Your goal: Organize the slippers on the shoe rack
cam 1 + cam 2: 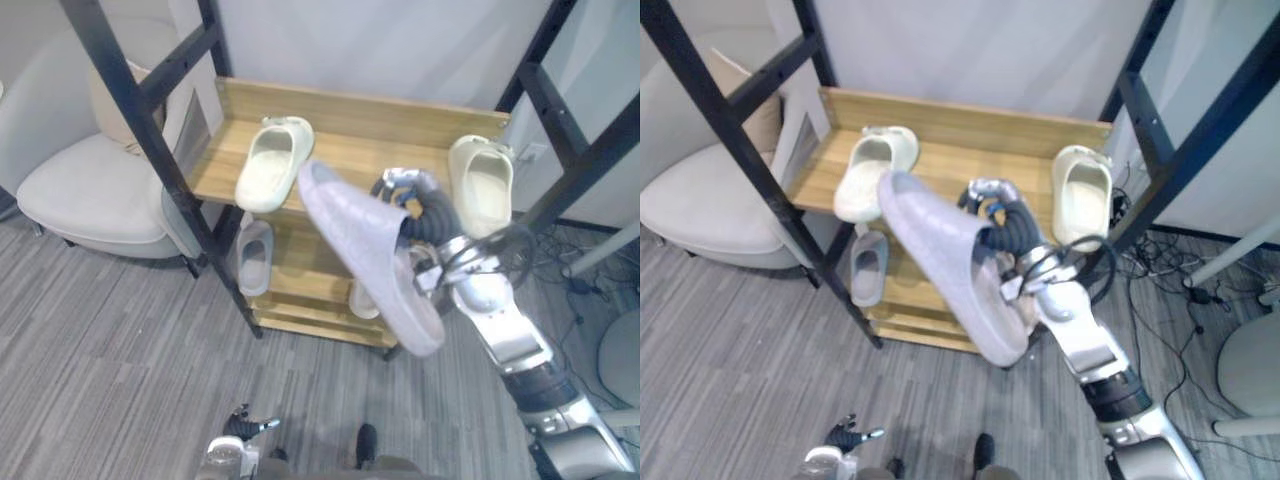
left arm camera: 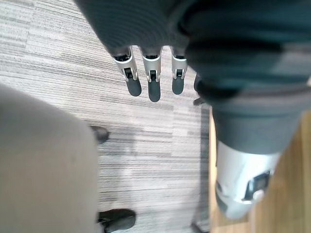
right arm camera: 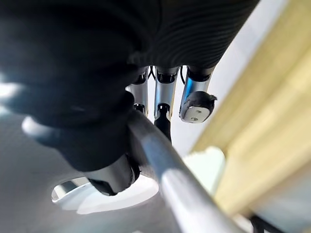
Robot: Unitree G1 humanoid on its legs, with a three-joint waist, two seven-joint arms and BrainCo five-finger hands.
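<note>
Eye views: my right hand [image 1: 412,200] grips lilac slipper [image 1: 365,250] in air before shoe rack [image 1: 350,150]. L wrist: my left hand [image 2: 153,85], fingers straight, empty, over floor [image 2: 58,63]. R wrist: fingers and thumb pinch slipper rim; rest cut off.

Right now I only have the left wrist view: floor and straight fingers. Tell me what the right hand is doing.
Observer: The right hand grips a lavender slipper by its edge, raised in front of the rack.
Operator: Give me the top shelf.
Observer: The top shelf carries two slippers, the left cream slipper towards its left end and the right cream slipper at its right end.
Operator: Now the shelf below.
Observer: A grey slipper lies at the left of the lower shelf.
</note>
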